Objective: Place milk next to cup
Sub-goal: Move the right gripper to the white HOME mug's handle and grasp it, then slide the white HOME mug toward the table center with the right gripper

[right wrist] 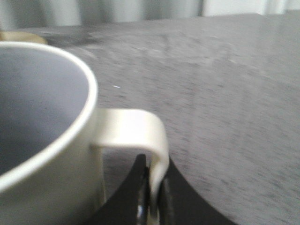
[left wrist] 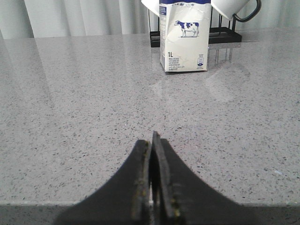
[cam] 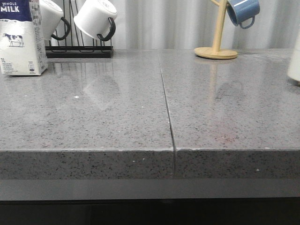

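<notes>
The milk (cam: 18,40), a tall white carton with a dark blue top band and a cow picture, stands upright at the far left of the grey counter. It also shows in the left wrist view (left wrist: 184,40), well ahead of my left gripper (left wrist: 151,143), which is shut and empty low over the counter. My right gripper (right wrist: 153,187) is shut on the squarish handle of the cream-white cup (right wrist: 42,140); the view is blurred. A cream-white sliver at the front view's right edge (cam: 295,61) looks like the cup. Neither gripper shows in the front view.
A black rack (cam: 79,49) with white black-handled mugs (cam: 95,18) stands right behind the milk. A wooden mug tree (cam: 216,47) with a blue mug (cam: 243,11) stands at the back right. A seam (cam: 166,108) runs down the counter's middle.
</notes>
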You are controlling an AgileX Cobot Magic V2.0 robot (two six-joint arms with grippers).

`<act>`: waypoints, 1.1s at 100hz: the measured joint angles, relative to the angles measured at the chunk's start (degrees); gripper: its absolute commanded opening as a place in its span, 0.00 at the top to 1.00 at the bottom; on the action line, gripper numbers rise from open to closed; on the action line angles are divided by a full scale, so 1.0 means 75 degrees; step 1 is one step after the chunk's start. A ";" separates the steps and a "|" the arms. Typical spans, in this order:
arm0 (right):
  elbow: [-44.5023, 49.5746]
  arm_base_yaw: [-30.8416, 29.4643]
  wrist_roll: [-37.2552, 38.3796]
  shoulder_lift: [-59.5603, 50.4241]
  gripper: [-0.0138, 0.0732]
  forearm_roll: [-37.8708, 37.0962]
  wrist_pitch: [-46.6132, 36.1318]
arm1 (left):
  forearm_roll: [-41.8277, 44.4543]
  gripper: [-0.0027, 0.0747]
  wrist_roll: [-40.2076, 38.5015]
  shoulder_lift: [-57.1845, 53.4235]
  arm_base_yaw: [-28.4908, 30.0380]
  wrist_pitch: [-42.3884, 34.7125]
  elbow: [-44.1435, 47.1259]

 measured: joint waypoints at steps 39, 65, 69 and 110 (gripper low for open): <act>-0.0796 0.2371 0.0000 0.0030 0.92 0.0000 0.0021 | 0.0000 0.99 0.0000 0.0000 0.0000 0.0000 0.0000; -0.1468 0.3322 0.0000 0.0839 0.92 0.0000 0.0066 | 0.0000 0.99 0.0000 0.0000 0.0000 0.0000 0.0000; -0.1513 0.3454 0.0000 0.0915 0.92 0.0000 0.0066 | 0.0000 0.99 0.0000 0.0000 0.0000 0.0000 0.0000; -0.1867 0.4070 0.0000 0.1339 0.92 -0.0282 0.0066 | 0.0000 0.99 0.0000 0.0000 0.0000 0.0000 0.0000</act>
